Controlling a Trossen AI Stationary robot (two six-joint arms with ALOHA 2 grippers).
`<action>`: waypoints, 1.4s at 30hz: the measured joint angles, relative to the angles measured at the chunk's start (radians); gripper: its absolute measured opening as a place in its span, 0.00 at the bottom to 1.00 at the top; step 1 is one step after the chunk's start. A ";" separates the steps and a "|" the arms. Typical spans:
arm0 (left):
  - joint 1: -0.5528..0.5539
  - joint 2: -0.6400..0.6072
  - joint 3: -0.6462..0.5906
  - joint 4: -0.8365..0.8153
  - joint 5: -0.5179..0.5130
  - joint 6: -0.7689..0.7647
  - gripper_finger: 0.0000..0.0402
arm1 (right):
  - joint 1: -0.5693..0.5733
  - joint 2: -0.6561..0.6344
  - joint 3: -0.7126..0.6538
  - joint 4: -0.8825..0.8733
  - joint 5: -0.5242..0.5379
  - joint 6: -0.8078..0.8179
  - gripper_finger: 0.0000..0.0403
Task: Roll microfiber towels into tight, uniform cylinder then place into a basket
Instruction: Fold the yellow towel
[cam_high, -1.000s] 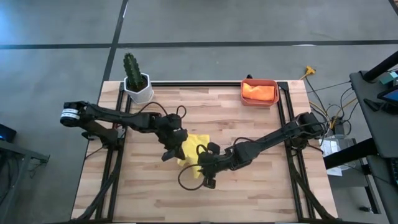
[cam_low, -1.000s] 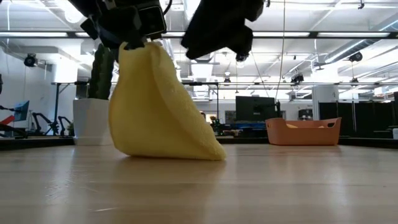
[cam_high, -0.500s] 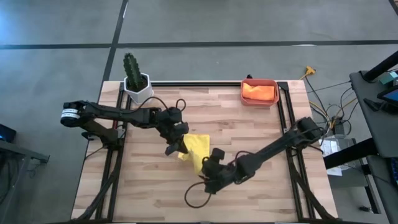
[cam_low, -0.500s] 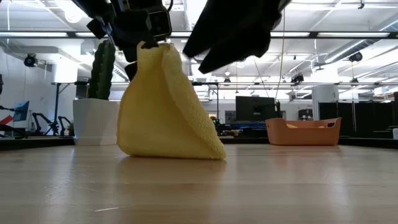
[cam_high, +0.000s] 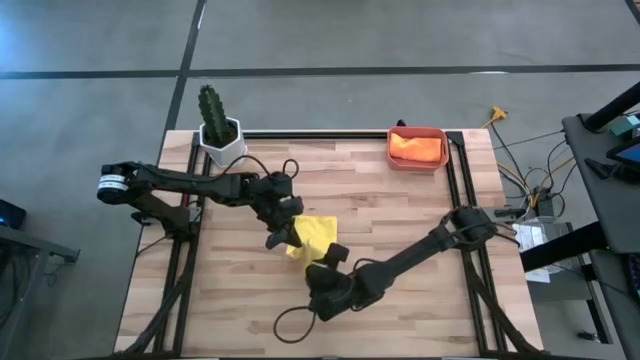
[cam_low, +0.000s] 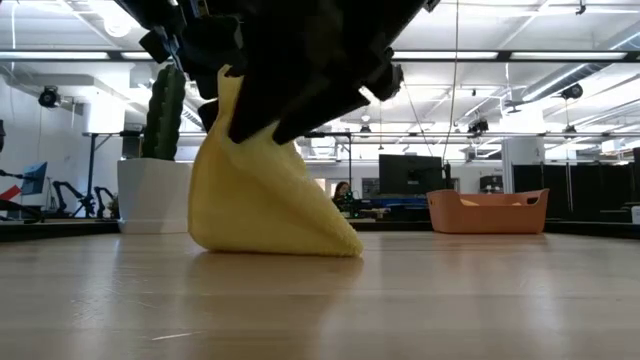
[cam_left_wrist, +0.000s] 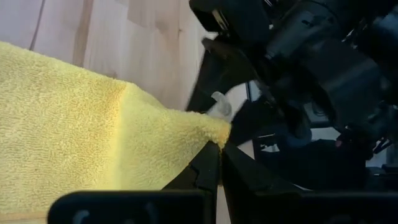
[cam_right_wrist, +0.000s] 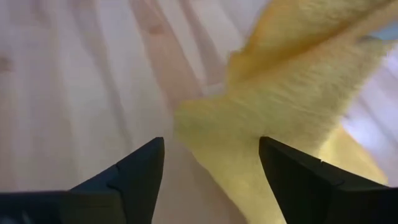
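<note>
The yellow microfiber towel (cam_high: 316, 236) stands up like a tent in mid-table, and its lower edge (cam_low: 270, 245) rests on the wood. My left gripper (cam_high: 287, 226) is shut on its raised top corner. My right gripper (cam_right_wrist: 211, 165) is open and slants down just near of the towel. The towel's lower part (cam_right_wrist: 292, 99) lies ahead of its two fingers, and I see no touch. The salmon-red basket (cam_high: 417, 160) sits at the far right edge with the orange towel (cam_high: 416, 146) inside. My left gripper pinches the yellow towel's raised corner (cam_left_wrist: 214, 129) between its two shut fingers. The fingers come slanting down from the table's left. The corner (cam_low: 235, 85) is lifted, the cloth slopes down from it, and its bottom edge lies on the table.
A white pot with a green cactus (cam_high: 221, 135) stands at the far left corner. Black rails (cam_high: 455, 180) run along the table's sides. A loose black cable loop (cam_high: 290, 325) of the right arm hangs over the near part of the table.
My right arm has swung toward the table's near left and sunk lower, its wrist turning, so the gripper now sits low by the towel's near edge. In the low view it now hides the towel's upper right side. The towel keeps its tent shape.
</note>
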 joint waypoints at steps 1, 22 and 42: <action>0.000 0.000 0.000 0.000 0.001 0.000 0.00 | 0.000 0.011 0.025 -0.040 0.008 0.016 0.63; 0.000 0.000 0.007 0.007 -0.002 -0.025 0.00 | -0.002 0.098 0.342 -0.402 -0.102 0.851 0.56; 0.000 0.000 0.007 0.004 0.002 -0.022 0.00 | -0.108 0.103 0.411 -0.569 -0.210 0.985 0.55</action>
